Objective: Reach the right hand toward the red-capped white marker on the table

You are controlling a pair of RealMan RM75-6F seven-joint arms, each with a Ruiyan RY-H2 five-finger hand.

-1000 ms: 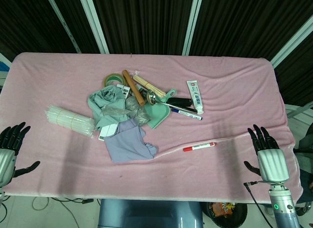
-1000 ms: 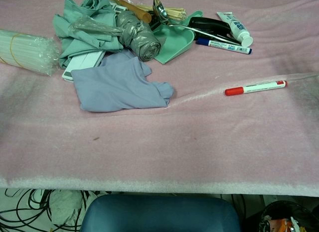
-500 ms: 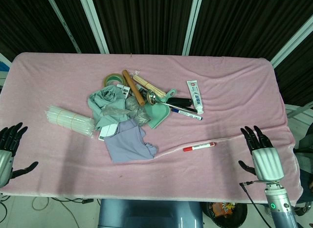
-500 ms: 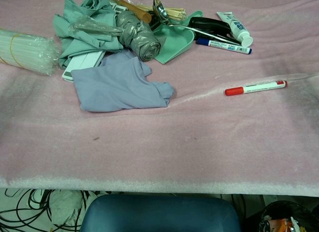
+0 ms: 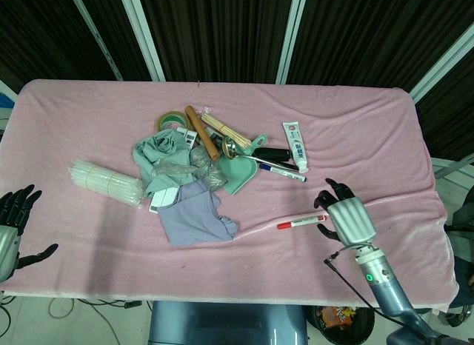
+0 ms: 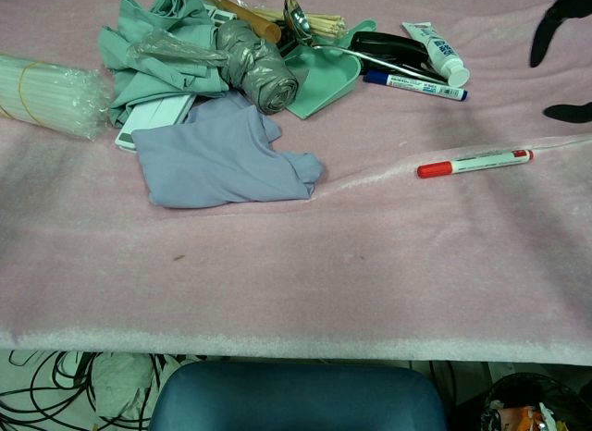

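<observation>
The red-capped white marker (image 5: 301, 222) (image 6: 474, 162) lies flat on the pink cloth, red cap pointing left. My right hand (image 5: 346, 216) hovers just right of the marker's white end, palm down, fingers spread and holding nothing. In the chest view only its dark fingertips (image 6: 548, 35) show at the top right edge, above the marker. My left hand (image 5: 12, 229) hangs open at the table's near left edge, far from the marker.
A pile sits left of centre: lilac cloth (image 5: 194, 214), green cloth (image 5: 159, 154), green dustpan (image 5: 241, 172), wooden rolling pin (image 5: 201, 130), tape roll (image 5: 169, 120). A blue-capped marker (image 5: 282, 171) and toothpaste tube (image 5: 295, 146) lie behind the red-capped marker. A straw bundle (image 5: 106, 182) rests left.
My right hand has moved left and forward from the table's near right edge to just beside the marker's white end. The left hand has barely shifted.
</observation>
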